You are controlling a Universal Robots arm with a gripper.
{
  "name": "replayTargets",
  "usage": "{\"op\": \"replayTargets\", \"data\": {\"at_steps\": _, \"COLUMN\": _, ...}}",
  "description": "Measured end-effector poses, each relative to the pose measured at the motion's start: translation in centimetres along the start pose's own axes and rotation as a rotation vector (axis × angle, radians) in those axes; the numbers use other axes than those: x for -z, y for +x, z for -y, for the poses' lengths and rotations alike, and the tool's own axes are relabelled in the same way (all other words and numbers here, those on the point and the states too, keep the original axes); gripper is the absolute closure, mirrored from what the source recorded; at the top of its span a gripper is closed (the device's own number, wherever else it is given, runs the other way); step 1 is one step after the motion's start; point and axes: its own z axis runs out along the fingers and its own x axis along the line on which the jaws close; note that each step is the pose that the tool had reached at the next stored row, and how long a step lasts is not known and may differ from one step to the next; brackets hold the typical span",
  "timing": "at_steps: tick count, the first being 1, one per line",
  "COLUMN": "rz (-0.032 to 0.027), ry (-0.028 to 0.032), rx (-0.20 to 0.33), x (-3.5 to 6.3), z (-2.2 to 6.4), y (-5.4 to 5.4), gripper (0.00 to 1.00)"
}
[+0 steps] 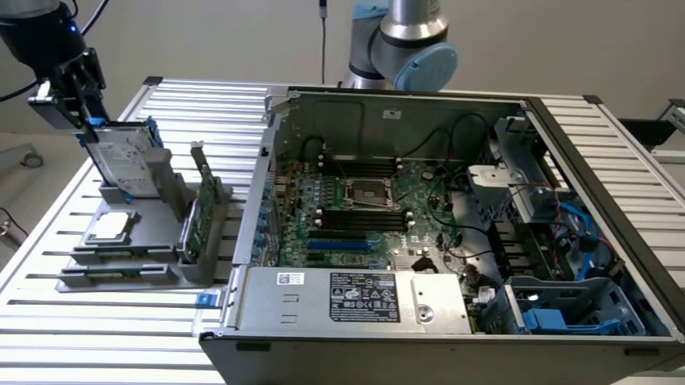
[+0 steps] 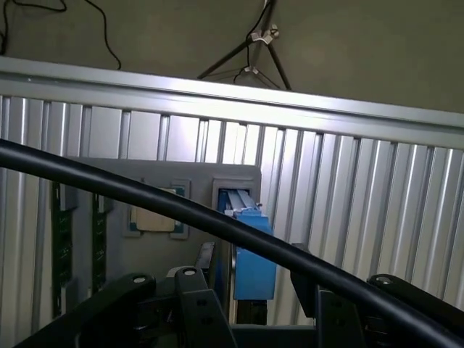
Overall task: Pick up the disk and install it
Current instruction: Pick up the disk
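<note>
Where the cable [image 2: 145, 199] crosses, disk [image 2: 255, 278] partly hidden, gripper [image 2: 254, 301] spread astride.

Pincer [image 1: 88, 120]: one.
Disk [image 1: 120, 156]: one, upright, directly under the pincer.
Grey holder [image 1: 160, 172]: one, beneath the pincer.
Square chip [image 1: 111, 226]: one, flat, near the pincer, beyond the disk.
Green card [image 1: 204, 212]: one, upright, beside the disk, a little farther from the pincer.
Narrow boards [image 1: 118, 251]: two, flat, at the holder's end farthest from the pincer.
Computer case [image 1: 354, 120]: one, open, well apart from the pincer.
Counter [image 1: 43, 241]: one.
</note>
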Motion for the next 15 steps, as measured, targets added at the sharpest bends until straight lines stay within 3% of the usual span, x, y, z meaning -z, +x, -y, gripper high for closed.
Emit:
{"op": "replayTargets", "data": {"at_steps": 7, "rz": 0.001, "ry": 0.0008, "rx": -0.017, "x": -1.28, "z": -0.06, "y": 0.0, "gripper": 0.46}}
{"op": "replayTargets", "data": {"at_steps": 10, "rz": 0.0012, "ry": 0.0047, "rx": -0.017, "x": -1.7, "z": -0.35, "y": 0.0, "gripper": 0.46}}
{"op": "replayTargets", "data": {"at_steps": 15, "rz": 0.0026, "ry": 0.0075, "rx": -0.017, "x": -1.83, "z": -0.39, "y": -0.2, "gripper": 0.46}}
